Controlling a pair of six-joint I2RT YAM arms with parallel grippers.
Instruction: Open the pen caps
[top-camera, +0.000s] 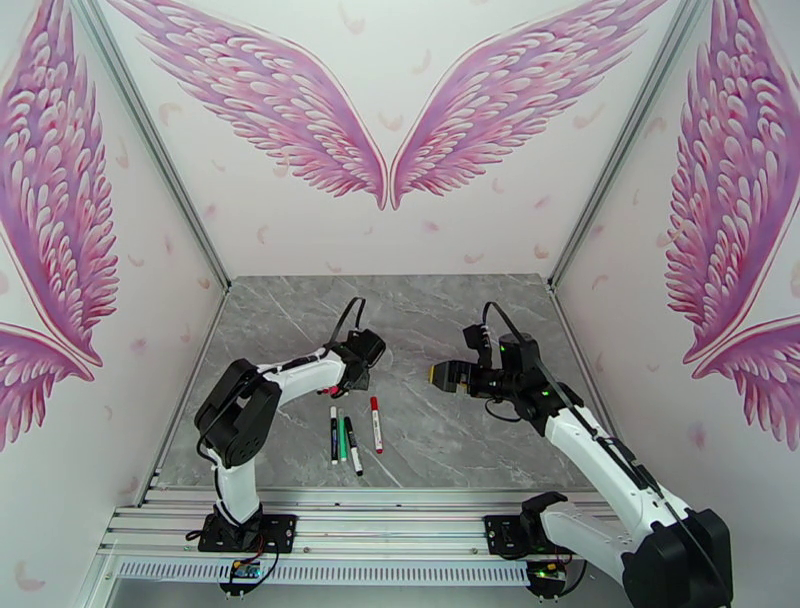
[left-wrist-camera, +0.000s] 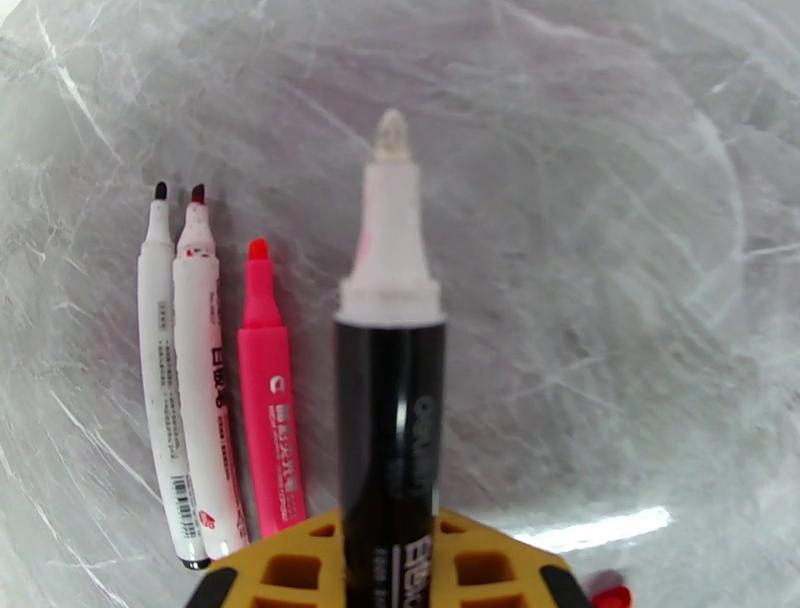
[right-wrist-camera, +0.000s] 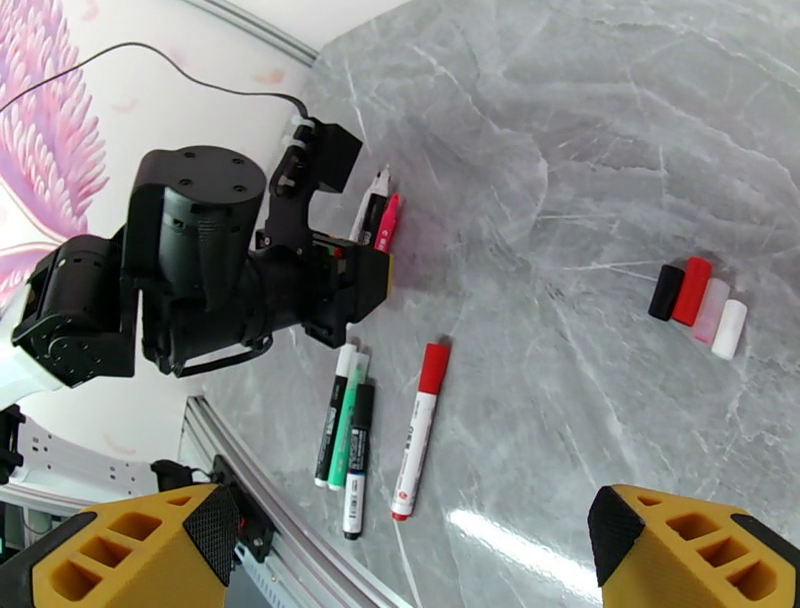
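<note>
My left gripper (left-wrist-camera: 390, 572) is shut on a black pen (left-wrist-camera: 390, 420) whose pale tip is bare and points away from the wrist. In the top view the left gripper (top-camera: 357, 368) hovers above the table's middle left. My right gripper (right-wrist-camera: 408, 530) stands open with nothing between its yellow fingers (right-wrist-camera: 130, 550), and it hangs right of centre (top-camera: 446, 375). Several loose pen caps (right-wrist-camera: 692, 291), black, red, pink and white, lie side by side on the marble. A red-capped pen (right-wrist-camera: 420, 430) and three pens (right-wrist-camera: 348, 430) lie near the front edge.
Three uncapped pens (left-wrist-camera: 205, 390), two white and one pink, lie side by side under the left wrist. The left arm (right-wrist-camera: 200, 270) stands close to the capped pens (top-camera: 345, 438). The rail (top-camera: 330, 520) runs along the table's near edge.
</note>
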